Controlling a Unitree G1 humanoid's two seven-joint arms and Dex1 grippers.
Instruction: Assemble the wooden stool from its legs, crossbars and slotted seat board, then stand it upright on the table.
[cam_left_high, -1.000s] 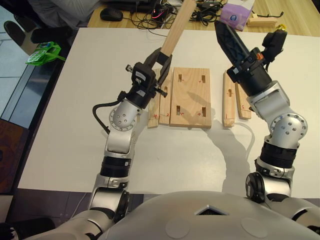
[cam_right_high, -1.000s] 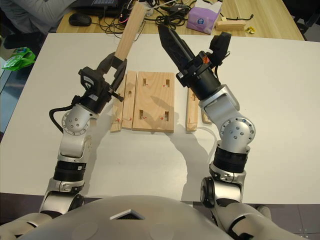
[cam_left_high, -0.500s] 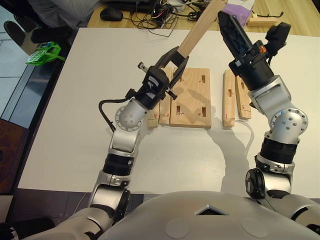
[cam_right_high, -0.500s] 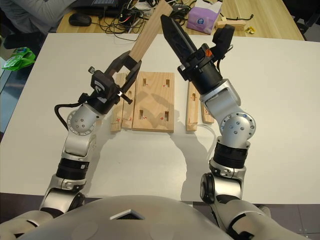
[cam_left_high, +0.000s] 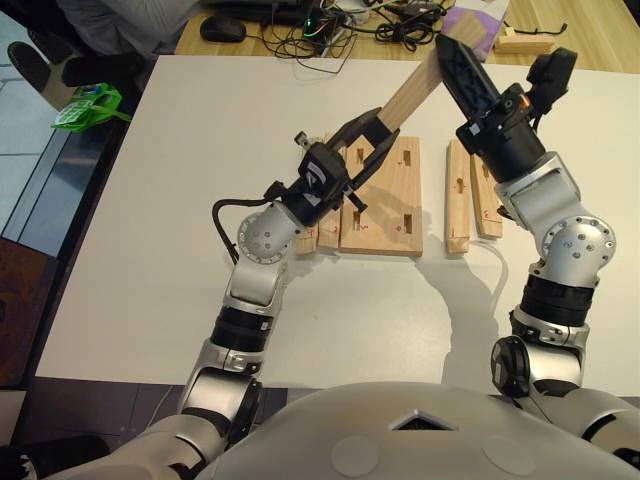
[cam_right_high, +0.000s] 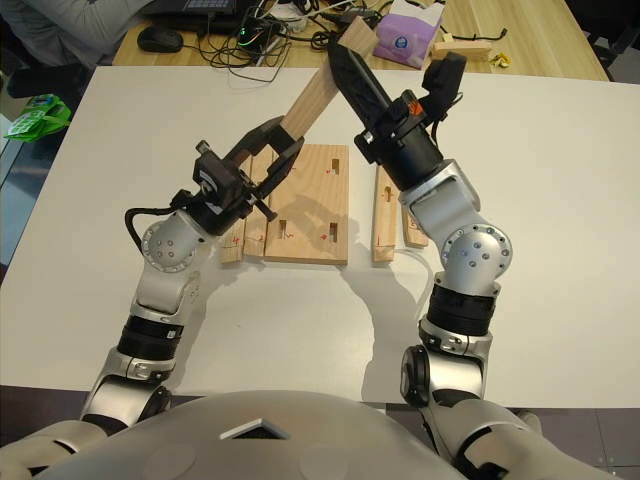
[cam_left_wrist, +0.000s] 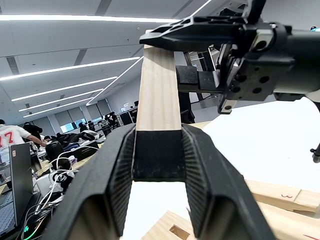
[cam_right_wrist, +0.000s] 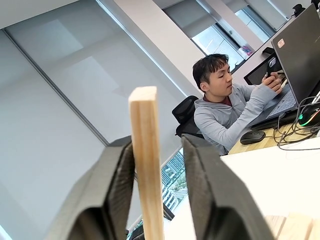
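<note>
My left gripper (cam_left_high: 374, 142) is shut on a long wooden bar (cam_left_high: 414, 90), held above the table and slanting up toward the far right. The bar's upper end (cam_right_wrist: 145, 150) lies between the fingers of my right gripper (cam_left_high: 447, 45), which is closing; a gap shows on one side of the wood. The slotted seat board (cam_left_high: 385, 205) lies flat mid-table. Two wooden pieces (cam_left_high: 322, 228) lie against its left edge, partly hidden by my left arm. Two more (cam_left_high: 458, 195) lie to its right.
Behind the table's far edge a wooden desk holds cables, a mouse (cam_left_high: 222, 28), a purple tissue box (cam_left_high: 472, 25) and spare wood (cam_left_high: 525, 40). A green bag (cam_left_high: 85, 105) sits off the table's left side. Bare tabletop lies in front of the board.
My left arm has swung the bar rightward and lowered its tilt, bringing the bar's top end between the right gripper's fingers. The right gripper shifted slightly, and is now closing.
</note>
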